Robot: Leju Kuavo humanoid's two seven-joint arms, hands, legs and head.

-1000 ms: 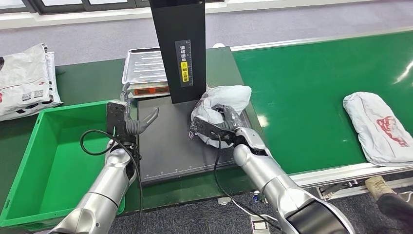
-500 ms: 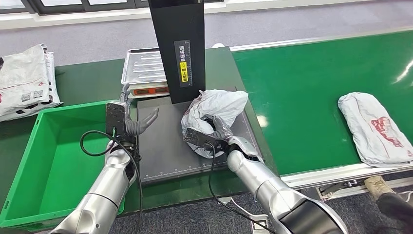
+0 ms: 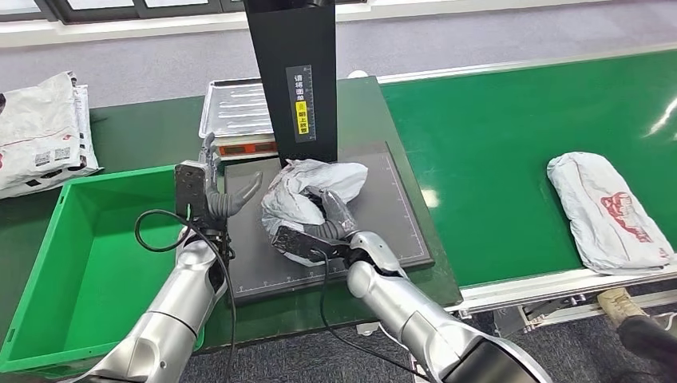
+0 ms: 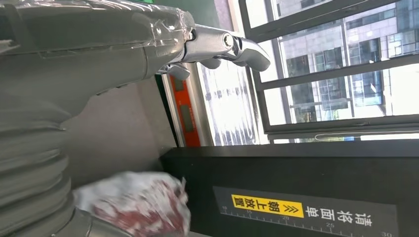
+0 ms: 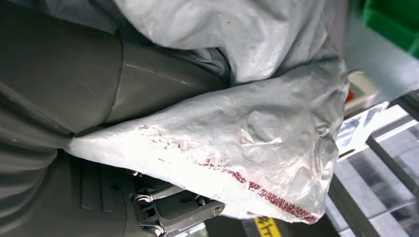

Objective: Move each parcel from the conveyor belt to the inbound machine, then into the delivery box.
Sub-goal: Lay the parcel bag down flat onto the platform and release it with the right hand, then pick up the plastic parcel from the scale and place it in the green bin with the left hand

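parcel (image 3: 307,187): crumpled grey-white bag, red print | right hand (image 3: 331,219) grips it

1. Even, bright overhead light; white glare streak on the green conveyor belt (image 3: 667,118) at 3 o'clock.
2. Left wrist view: the windows (image 4: 316,74) are overexposed.
3. The crumpled white plastic parcel (image 4: 136,205) is motion-blurred.
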